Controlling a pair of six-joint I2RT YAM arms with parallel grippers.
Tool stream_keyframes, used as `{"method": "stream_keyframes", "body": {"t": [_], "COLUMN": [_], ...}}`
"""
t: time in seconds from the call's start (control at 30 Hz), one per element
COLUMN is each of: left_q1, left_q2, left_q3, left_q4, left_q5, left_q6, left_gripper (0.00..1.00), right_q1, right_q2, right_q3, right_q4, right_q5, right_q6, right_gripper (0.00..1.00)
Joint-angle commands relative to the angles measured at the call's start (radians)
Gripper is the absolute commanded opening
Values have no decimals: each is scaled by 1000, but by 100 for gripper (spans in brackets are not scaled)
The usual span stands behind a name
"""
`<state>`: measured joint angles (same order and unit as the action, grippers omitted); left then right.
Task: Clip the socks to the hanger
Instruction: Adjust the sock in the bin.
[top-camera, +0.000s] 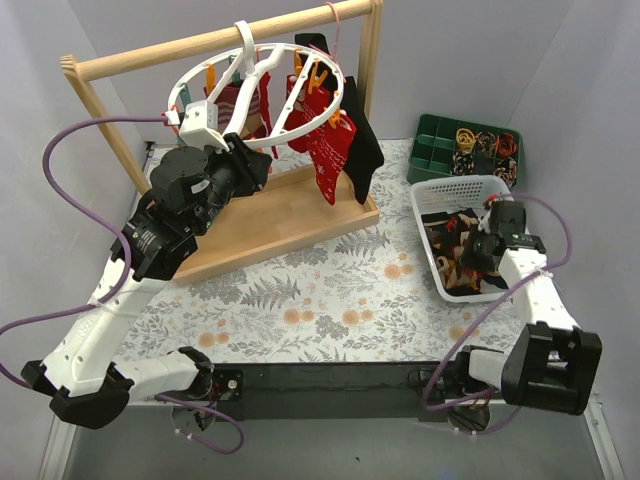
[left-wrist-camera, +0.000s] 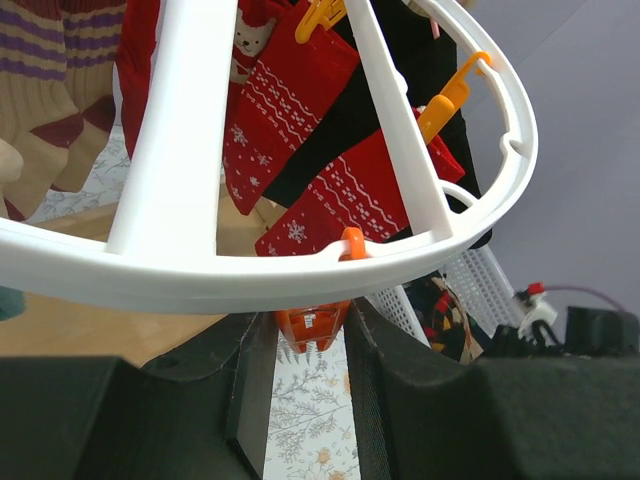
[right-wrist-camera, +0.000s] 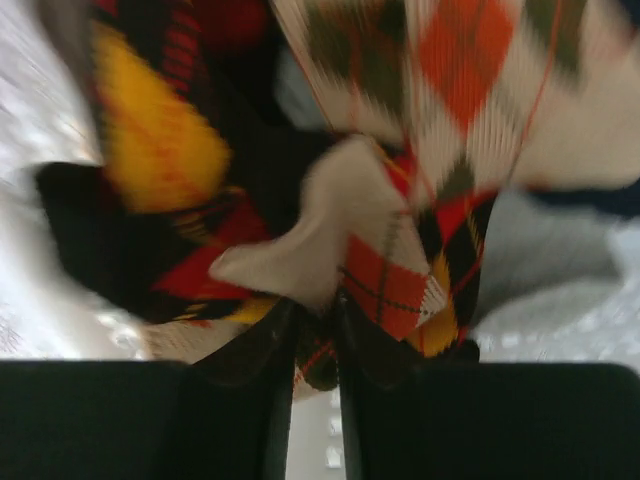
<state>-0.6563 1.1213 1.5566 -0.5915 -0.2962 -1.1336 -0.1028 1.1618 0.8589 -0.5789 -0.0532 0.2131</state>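
Observation:
The white round hanger (top-camera: 188, 84) hangs by its hook from the wooden rail; its ring fills the left wrist view (left-wrist-camera: 180, 270). Red Christmas socks (top-camera: 330, 150) hang clipped from its far side (left-wrist-camera: 290, 110). My left gripper (top-camera: 248, 158) is raised under the ring's near edge, its jaws (left-wrist-camera: 312, 335) closed on a small orange clip (left-wrist-camera: 312, 322). My right gripper (top-camera: 470, 242) is down in the white basket (top-camera: 455, 186), shut (right-wrist-camera: 315, 335) on a cream, orange and brown argyle sock (right-wrist-camera: 400, 275) among other patterned socks.
The wooden rail frame (top-camera: 180, 50) stands on a wooden base (top-camera: 290, 212) at the back left. A black garment (top-camera: 366, 150) and a pink wire hanger (top-camera: 335, 22) hang beside the ring. A green tray (top-camera: 438, 138) sits behind the basket. A striped beige sock (left-wrist-camera: 50, 110) hangs left.

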Motion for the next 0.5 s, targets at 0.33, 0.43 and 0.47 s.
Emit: {"method": "stream_keyframes", "body": {"t": [0.33,0.43,0.47], "left_q1": [3,4,3], "left_q2": [-32,-37,-37], "left_q3": [-16,-21,-23], "left_q4": [-14,-10,-10], "left_q5": [29,29,29], "left_q6": [21,20,20], "left_gripper": [0,0,0], "right_q1": [18,28,35], "right_q2": [-122,-119,-120], "right_q3": [104,92,82], "right_q4": [-58,-49,-44], "right_q5": [188,136,116], "right_q6": [-18,-26,-26], "right_gripper": [50,50,50]}}
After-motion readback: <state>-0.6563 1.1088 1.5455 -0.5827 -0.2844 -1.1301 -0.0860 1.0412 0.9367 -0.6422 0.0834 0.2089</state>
